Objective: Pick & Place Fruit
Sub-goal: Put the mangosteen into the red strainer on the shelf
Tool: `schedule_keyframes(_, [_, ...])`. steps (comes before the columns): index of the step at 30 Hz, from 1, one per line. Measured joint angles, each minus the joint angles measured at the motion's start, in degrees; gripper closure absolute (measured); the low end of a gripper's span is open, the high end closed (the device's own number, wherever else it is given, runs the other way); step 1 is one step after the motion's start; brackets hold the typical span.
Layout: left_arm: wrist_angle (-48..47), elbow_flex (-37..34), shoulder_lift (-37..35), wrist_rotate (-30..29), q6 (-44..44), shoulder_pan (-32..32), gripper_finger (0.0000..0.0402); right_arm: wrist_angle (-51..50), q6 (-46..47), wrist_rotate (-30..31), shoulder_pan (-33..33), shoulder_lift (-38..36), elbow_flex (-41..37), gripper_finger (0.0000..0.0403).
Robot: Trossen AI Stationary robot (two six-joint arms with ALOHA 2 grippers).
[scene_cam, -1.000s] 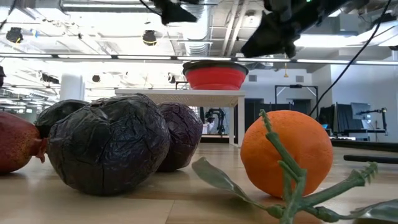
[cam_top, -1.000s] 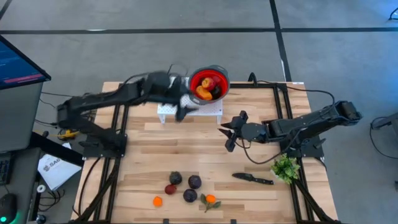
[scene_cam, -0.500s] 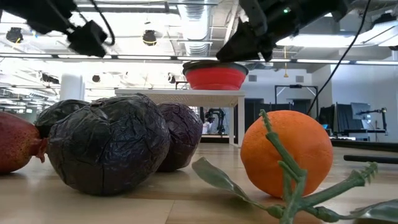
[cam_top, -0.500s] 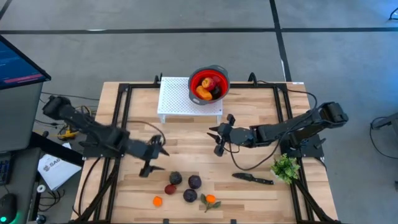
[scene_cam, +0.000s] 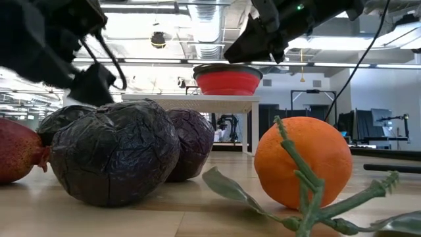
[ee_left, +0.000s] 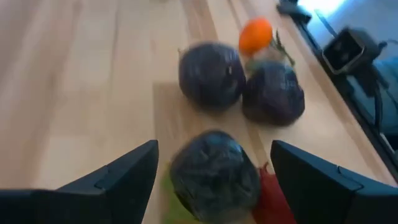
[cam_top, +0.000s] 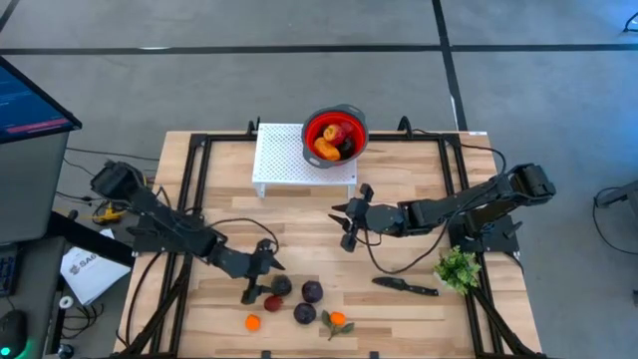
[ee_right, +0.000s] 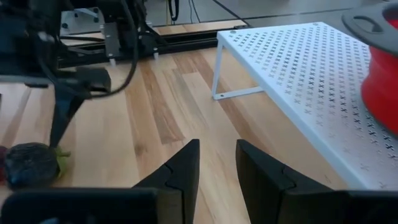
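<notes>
The left gripper [cam_top: 261,278] hangs with its fingers spread wide in the lower middle of the overhead picture, directly over a dark purple fruit [ee_left: 214,176] that sits between the two fingers [ee_left: 121,177] in the wrist picture. Nothing is held yet.

The rest of the loose fruit lies close by on the wooden table [cam_top: 399,309] in the lower centre of the overhead picture: two more purple pieces [ee_left: 210,75], a red piece [cam_top: 272,303], a small orange piece [cam_top: 252,322] and an orange with leaves [cam_top: 337,320]. More fruit already sits in the red bowl [cam_top: 336,136] on the white rack [cam_top: 284,160], upper centre.

Risk: the pieces are crowded, and the red one touches the target, so a closing finger could catch it or knock a neighbour rolling. The wrinkled round fruit might also slip free.

The target is nearly round, with no clear long axis or pointing direction.

The right gripper [cam_top: 348,221] waits mid-table, its fingers a narrow gap apart and empty.
</notes>
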Motion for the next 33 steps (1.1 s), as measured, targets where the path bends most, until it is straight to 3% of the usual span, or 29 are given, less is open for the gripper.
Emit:
schedule_keyframes(6, [1.47, 0.0, 5.39, 0.97, -5.72, 0.0, 0.0092, -0.01, -0.02, -0.15, 1.12, 0.0, 0.0, 0.0305])
schedule_keyframes(11, [3.31, 0.02, 7.88, 0.68, -5.5, 0.02, 0.0092, -0.25, -0.02, -0.15, 1.62, 0.0, 0.0, 0.0305])
schedule_keyframes(18, [7.17, 0.13, 10.37, -0.57, -5.35, 2.26, 0.0135, -5.54, -0.11, -0.15, 2.05, -0.88, 0.0, 0.0305])
schedule_keyframes(22, [8.95, -0.02, 9.73, -0.7, -5.58, 6.59, 0.0172, -12.07, 0.0, 0.09, 2.86, -4.15, 0.07, 0.0305])
schedule_keyframes(26, [12.47, 0.0, 6.39, -0.85, -7.22, 13.27, 0.0179, -15.61, 0.46, 0.32, 4.26, -6.21, 0.04, 0.0305])
schedule_keyframes(33, [19.17, -0.02, -2.97, 2.95, -6.89, 26.19, 0.0174, -10.13, 3.04, 2.8, 7.38, -0.81, -2.58, 0.0303])
